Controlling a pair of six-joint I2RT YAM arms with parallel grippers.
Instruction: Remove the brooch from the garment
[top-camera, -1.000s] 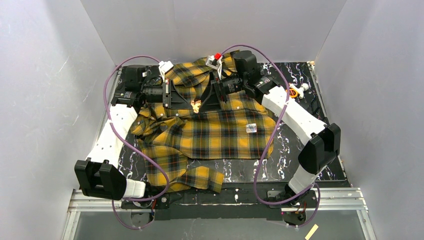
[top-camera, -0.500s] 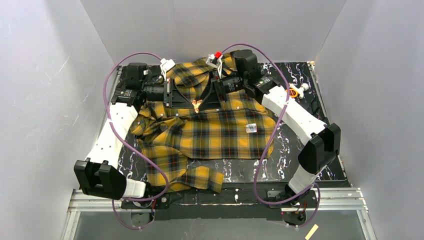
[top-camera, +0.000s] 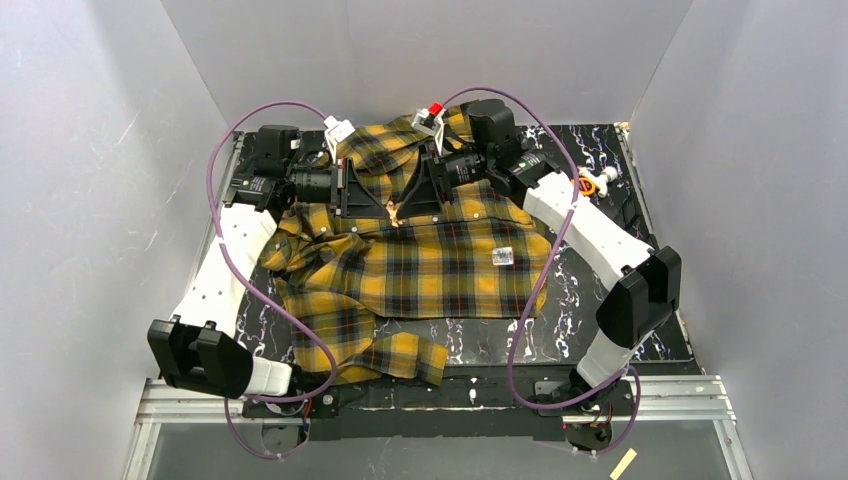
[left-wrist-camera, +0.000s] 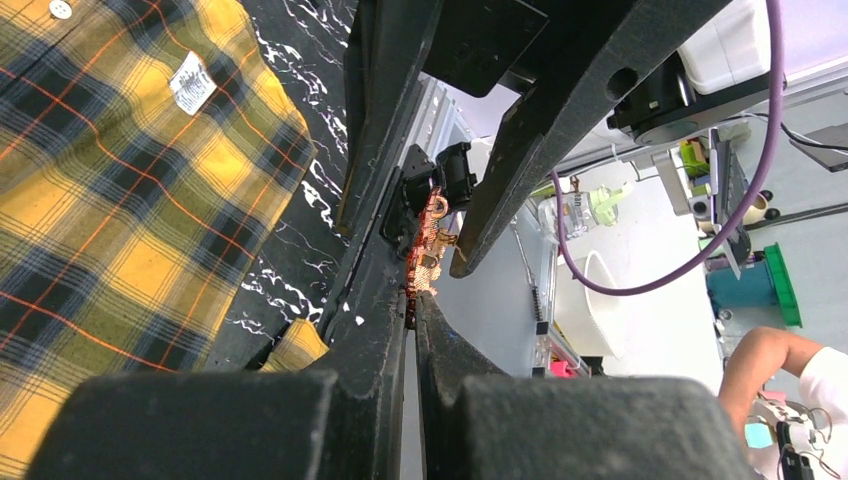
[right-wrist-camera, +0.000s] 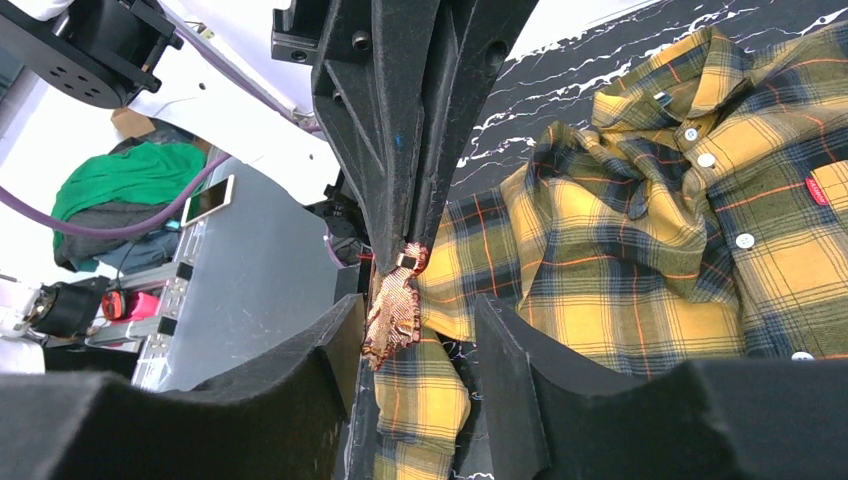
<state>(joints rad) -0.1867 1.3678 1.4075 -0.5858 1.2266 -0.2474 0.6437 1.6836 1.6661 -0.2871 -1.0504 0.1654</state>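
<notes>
Shirt: yellow-and-black plaid shirt (top-camera: 440, 265) lies spread over the middle of the desk (top-camera: 480, 345). Its collar points toward the left side, and a small white label (top-camera: 503, 256) sits on its right part.
Brooch: the small pale, coppery-tinted brooch (right-wrist-camera: 392, 312) is up between the tips of the two hands. It is above the shirt's button row, near the middle of the desk.
Left hand: the left hand (left-wrist-camera: 412, 315) has its fingers pressed together, pinching one end of the brooch, which hangs out from their tips.
Right hand: the right hand (right-wrist-camera: 420, 312) has its fingers apart, one on each side of the brooch. One finger is just beside it, but the hand is not clamped on it.
Done so far: the brooch is in the left hand's grip and both hands have met at it, so the task looks well past its start.
Unclear: a fold of plaid lies just beside the brooch in the right wrist view. I cannot tell whether the pin is out of the cloth or caught in it.
Left to do: probably the right hand takes hold, then the brooch is drawn free of any cloth and carried away from the shirt.
</notes>
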